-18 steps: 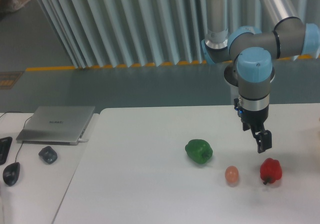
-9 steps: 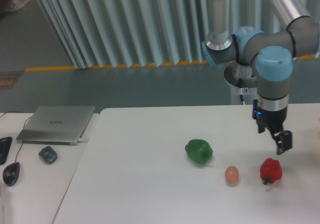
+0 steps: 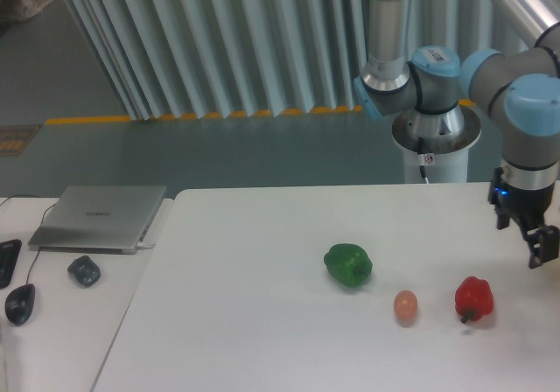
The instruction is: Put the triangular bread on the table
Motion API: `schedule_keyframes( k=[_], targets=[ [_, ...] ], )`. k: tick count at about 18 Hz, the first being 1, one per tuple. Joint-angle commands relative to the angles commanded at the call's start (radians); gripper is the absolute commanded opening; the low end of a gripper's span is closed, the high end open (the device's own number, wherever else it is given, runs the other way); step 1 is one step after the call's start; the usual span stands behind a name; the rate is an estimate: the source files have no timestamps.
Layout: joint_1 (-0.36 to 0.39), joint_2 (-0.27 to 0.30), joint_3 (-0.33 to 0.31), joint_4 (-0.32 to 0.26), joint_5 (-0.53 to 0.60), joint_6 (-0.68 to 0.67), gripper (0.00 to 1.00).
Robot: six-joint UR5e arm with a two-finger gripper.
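My gripper (image 3: 540,250) hangs at the far right edge of the view, above the table (image 3: 245,278), up and to the right of the red pepper (image 3: 473,298) and apart from it. Its fingers are spread wide open; nothing shows between them. Taking the red pepper as my mark: the peach egg (image 3: 405,307) sits just to its left, the green pepper (image 3: 348,264) further left and a little behind. I cannot see the triangular bread anywhere. Well to the pepper's left, on the side desk, lie a closed laptop (image 3: 101,218) and two mice (image 3: 83,271).
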Motion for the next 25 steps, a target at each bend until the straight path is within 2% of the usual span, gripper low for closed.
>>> schedule_keyframes(
  k=[8, 12, 15, 17, 20, 23, 25],
  targets=[
    [0.106, 0.002, -0.025, 0.003, 0.011, 0.317, 1.00],
    [0.181, 0.012, -0.029, 0.003, -0.009, 0.368, 1.00],
    [0.251, 0.014, -0.017, 0.000, -0.122, 0.329, 1.00],
    [0.291, 0.012, -0.015, 0.005, -0.185, 0.222, 1.00],
    [0.316, 0.008, -0.009, 0.006, -0.184, 0.220, 1.00],
    [0.331, -0.006, -0.015, 0.066, -0.181, 0.180, 1.00],
    [0.341, -0.026, -0.012, 0.078, -0.178, 0.108, 1.00]
  ],
)
